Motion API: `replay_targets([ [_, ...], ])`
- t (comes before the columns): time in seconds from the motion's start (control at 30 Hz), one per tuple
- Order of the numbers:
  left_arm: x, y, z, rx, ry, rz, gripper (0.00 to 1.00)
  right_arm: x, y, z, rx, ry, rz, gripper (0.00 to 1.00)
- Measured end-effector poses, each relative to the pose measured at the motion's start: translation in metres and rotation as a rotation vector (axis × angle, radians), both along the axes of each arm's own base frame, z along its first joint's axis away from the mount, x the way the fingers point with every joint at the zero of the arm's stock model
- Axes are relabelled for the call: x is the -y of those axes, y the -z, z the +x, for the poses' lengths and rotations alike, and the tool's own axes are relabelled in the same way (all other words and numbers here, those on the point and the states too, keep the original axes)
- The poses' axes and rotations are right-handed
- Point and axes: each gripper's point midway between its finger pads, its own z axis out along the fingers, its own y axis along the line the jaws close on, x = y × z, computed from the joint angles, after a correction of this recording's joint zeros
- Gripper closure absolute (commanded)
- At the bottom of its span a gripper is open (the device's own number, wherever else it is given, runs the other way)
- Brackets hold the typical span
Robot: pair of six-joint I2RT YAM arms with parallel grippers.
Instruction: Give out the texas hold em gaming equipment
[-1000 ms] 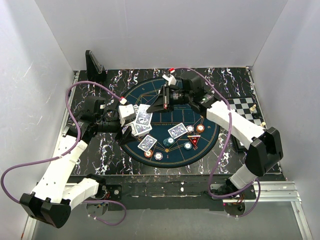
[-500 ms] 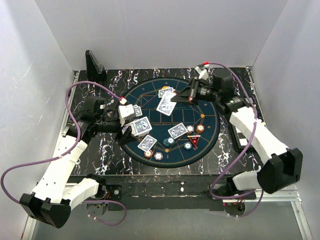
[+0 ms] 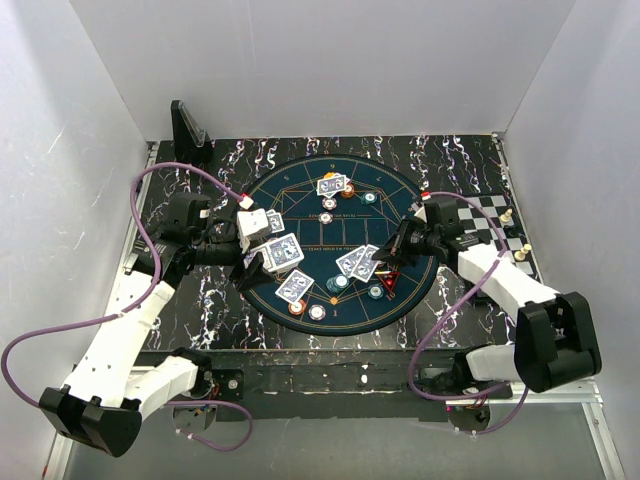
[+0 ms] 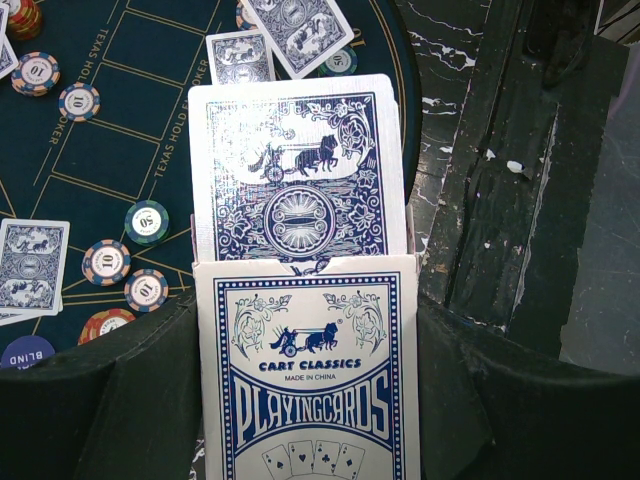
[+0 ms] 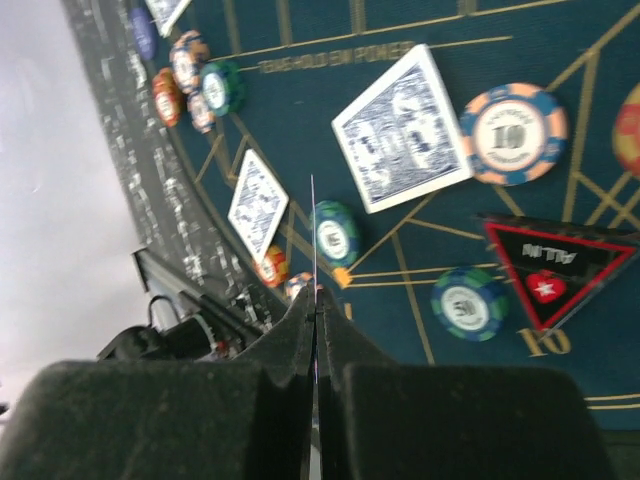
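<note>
Top external shows the left arm [image 3: 130, 320] bent inward at the mat's [image 3: 300, 195] left edge, with the left gripper [image 3: 258, 262] clamped on a card box [image 4: 305, 390] (blue-backed cards [image 4: 297, 170] jut from its open top). The right arm [image 3: 500, 280] lies low over the mat's right edge. The right gripper [image 5: 315, 305] is pinched on one card [image 5: 313, 240], seen edge-on, near striped chips [image 5: 513, 133] and the triangular marker [image 5: 548, 270].

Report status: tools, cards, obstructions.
Left tool shut on card box, deck sticking out. Right tool shut on one card, edge-on over the mat. Teal chip and triangular marker close beneath it.
</note>
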Motion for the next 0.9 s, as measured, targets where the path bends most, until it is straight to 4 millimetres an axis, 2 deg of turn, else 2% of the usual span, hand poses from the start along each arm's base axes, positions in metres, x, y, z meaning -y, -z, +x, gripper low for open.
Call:
replay_targets([
  [0.23, 0.0, 0.0, 0.0, 0.001, 0.0, 0.0, 0.98, 0.019, 0.046, 0.003, -0.047, 0.07, -0.127, 0.99],
  [0.6, 0.0, 0.0, 0.0, 0.003, 0.002, 0.001, 0.98, 0.032, 0.068, 0.011, -0.065, 0.124, -0.207, 0.99],
  [0.63, 0.0, 0.0, 0.0, 0.001, 0.002, 0.001, 0.98, 0.032, 0.071, 0.011, -0.072, 0.126, -0.214, 0.96],
  [0.83, 0.0, 0.001, -0.001, -0.003, 0.002, 0.002, 0.98, 0.042, 0.077, 0.006, -0.111, 0.159, -0.266, 0.59],
  [0.9, 0.0, 0.001, -0.001, -0.003, 0.002, 0.002, 0.97, 0.047, 0.078, 0.003, -0.12, 0.175, -0.29, 0.52],
])
